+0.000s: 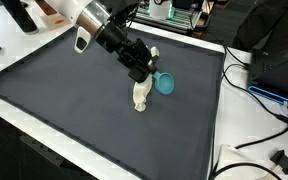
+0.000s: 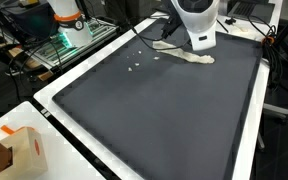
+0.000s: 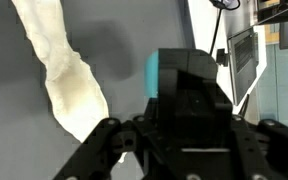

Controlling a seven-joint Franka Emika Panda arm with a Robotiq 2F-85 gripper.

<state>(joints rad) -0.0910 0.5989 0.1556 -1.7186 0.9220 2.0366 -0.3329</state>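
Cream dough [image 1: 141, 95] lies as a long crumpled strip just right of the frame's middle on the dark worktop [image 1: 64, 95]. In an exterior view it shows near the top edge [image 2: 189, 57]. A teal spoon is close to the dough's right side. The black claw [image 1: 139, 70] hangs over the dough's upper part, holding the spoon. In the wrist view its own housing hides the fingers, with dough at the upper left.
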